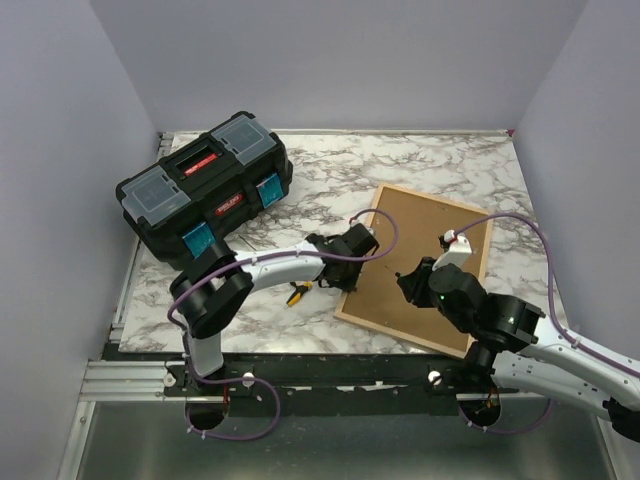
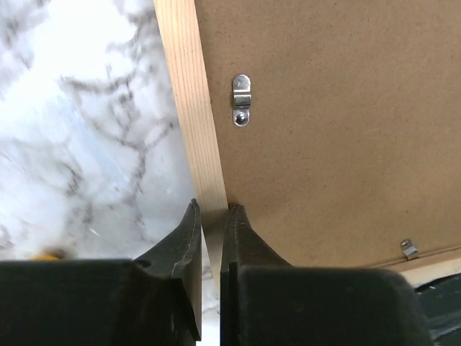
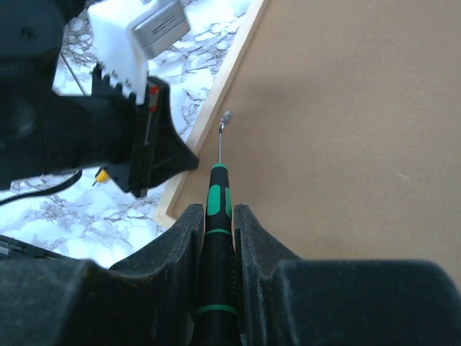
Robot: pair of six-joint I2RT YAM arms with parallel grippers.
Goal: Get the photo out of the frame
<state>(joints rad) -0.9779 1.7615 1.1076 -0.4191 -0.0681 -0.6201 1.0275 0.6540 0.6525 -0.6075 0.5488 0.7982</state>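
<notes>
On the right half of the marble table: frame lies face down and skewed, brown backing board up. The photo shows in no view.

Left wrist view only: left gripper pinches the frame's light-wood side strip, one finger on the table side and one over the board. A metal clip is screwed just inside the strip.

Right wrist view only: right gripper is clamped on a green-and-black screwdriver, its tip in the air, short of a small tab beside the wood edge.

Top view: the frame's near corner sits close to the table's front edge. Open marble lies between the frame and the black toolbox, far left. Arms converge on the frame's left side.
</notes>
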